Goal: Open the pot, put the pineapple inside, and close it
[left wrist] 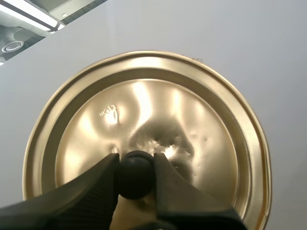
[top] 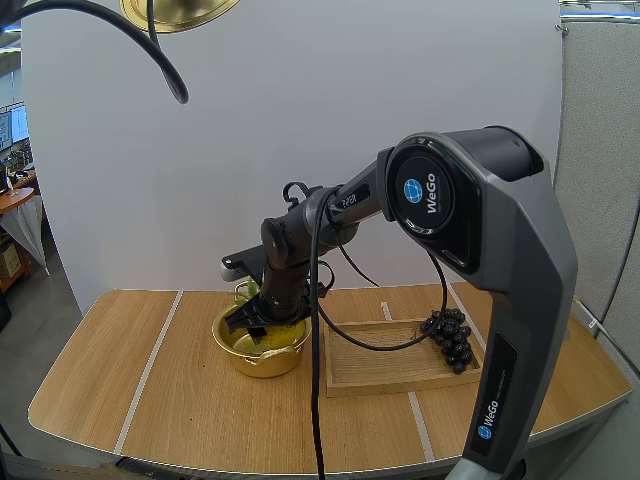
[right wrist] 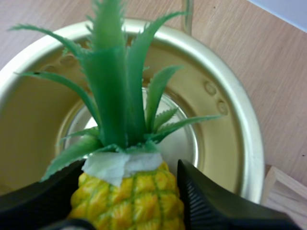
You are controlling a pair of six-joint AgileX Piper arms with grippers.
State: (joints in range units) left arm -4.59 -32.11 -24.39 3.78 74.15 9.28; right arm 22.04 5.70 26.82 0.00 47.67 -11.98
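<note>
The golden pot stands open on the table, left of the wooden tray. My right gripper reaches down into it. In the right wrist view the right gripper is shut on the yellow pineapple, one finger on each side of its body. The green leaves point across the inside of the pot. My left gripper is shut on the black knob of the golden lid. The lid hangs high above the table.
A wooden tray lies right of the pot, its edge close to the pot's rim. A bunch of dark grapes rests on the tray's far right corner. Bare wood stretches left of the pot.
</note>
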